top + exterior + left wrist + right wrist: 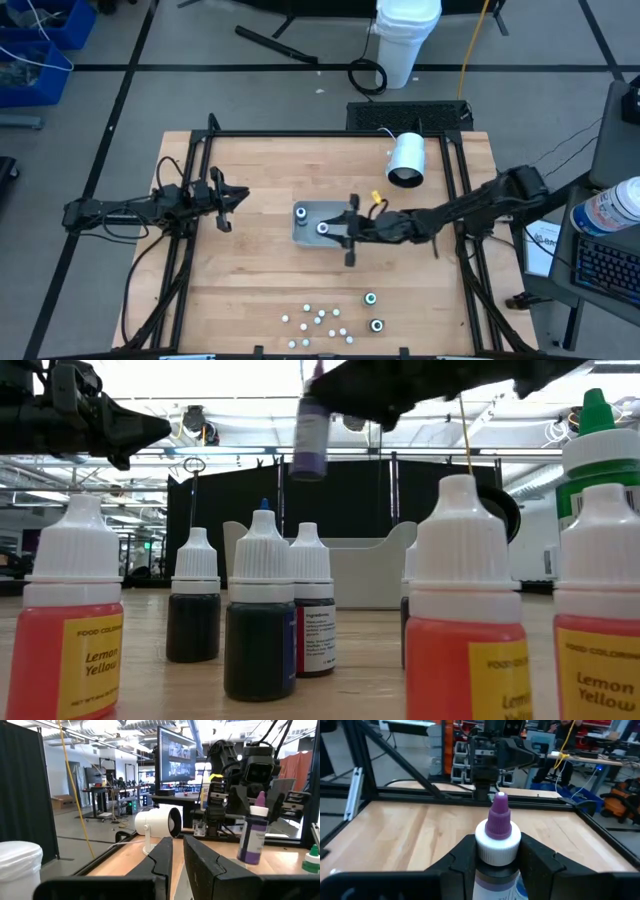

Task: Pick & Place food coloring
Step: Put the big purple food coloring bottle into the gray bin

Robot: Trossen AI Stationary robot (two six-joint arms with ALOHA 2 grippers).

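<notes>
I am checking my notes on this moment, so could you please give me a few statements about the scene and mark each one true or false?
1. The right end effector holds a purple-topped bottle. True.
2. That bottle stands on the table. False: the low view shows it lifted, hanging above the tabletop.
3. The left end effector grips a bottle. False: it holds nothing, its fingers nearly together, waiting at the left of the table.
4. A group of bottles stands near the table's front edge. True.
5. The white cylinder stands upright. False: it lies on its side, near the far right of the table.
</notes>
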